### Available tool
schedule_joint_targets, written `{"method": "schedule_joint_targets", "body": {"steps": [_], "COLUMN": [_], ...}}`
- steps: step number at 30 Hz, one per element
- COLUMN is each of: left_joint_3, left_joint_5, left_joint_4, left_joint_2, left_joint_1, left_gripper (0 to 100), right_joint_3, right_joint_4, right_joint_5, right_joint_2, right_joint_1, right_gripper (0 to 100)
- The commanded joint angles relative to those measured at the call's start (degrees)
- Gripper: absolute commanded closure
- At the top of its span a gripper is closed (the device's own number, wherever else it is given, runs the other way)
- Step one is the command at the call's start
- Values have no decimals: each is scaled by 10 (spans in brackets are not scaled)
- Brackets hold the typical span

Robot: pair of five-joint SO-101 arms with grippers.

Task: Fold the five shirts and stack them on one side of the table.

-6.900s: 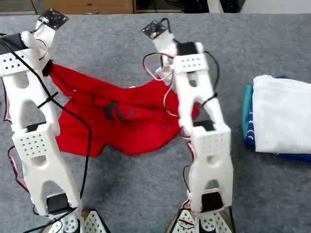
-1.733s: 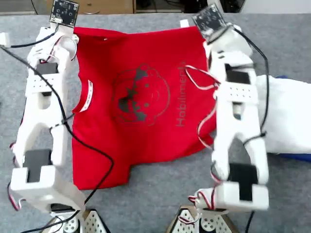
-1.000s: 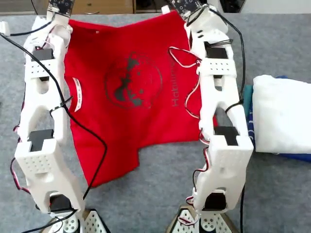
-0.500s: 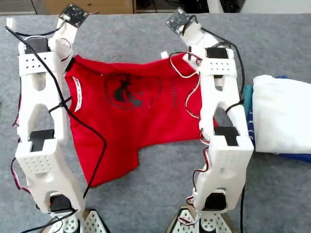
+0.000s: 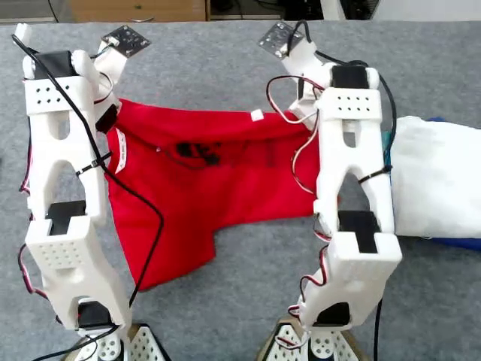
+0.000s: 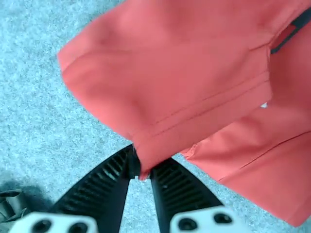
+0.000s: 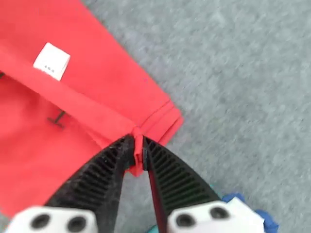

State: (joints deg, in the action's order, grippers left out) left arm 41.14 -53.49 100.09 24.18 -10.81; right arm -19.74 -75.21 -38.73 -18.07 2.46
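A red shirt [image 5: 203, 184] lies between the two arms on the grey table, its far edge folded toward the front. My left gripper [image 6: 140, 167] is shut on a hemmed edge of the red shirt [image 6: 194, 73] at its far left corner. My right gripper [image 7: 137, 145] is shut on the folded red shirt [image 7: 58, 97] corner at the far right, near a small white tag [image 7: 51, 60]. In the high view the left arm [image 5: 64, 128] and the right arm [image 5: 349, 150] flank the cloth.
A stack of folded shirts, white on top [image 5: 440, 177] over blue [image 5: 451, 242], lies at the table's right side, close to the right arm. Bare grey felt [image 5: 225, 301] lies in front of the red shirt. A wooden cabinet [image 5: 135, 9] stands beyond the far edge.
Both arms held the shirt stretched out high, then drew its far edge down and toward the front. The printed front has partly folded under, and the cloth now lies lower and shorter.
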Motion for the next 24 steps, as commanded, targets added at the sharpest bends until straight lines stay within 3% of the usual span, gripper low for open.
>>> {"method": "schedule_joint_targets", "body": {"steps": [1,9,14,24], "left_joint_3": [-21,-315,-463,-724], "left_joint_5": [-6,-27,21,64], "left_joint_4": [9,8,8,8], "left_joint_2": [-49,-272,-410,-605], "left_joint_1": [3,17,27,86], "left_gripper": [981,981,981,981], "right_joint_3": [-33,-38,-32,41], "right_joint_4": [-39,-133,-189,-162], "right_joint_5": [-7,-7,-7,-34], "right_joint_2": [40,44,72,78], "right_joint_1": [-23,-45,-47,-47], "right_gripper": [996,995,995,995]}}
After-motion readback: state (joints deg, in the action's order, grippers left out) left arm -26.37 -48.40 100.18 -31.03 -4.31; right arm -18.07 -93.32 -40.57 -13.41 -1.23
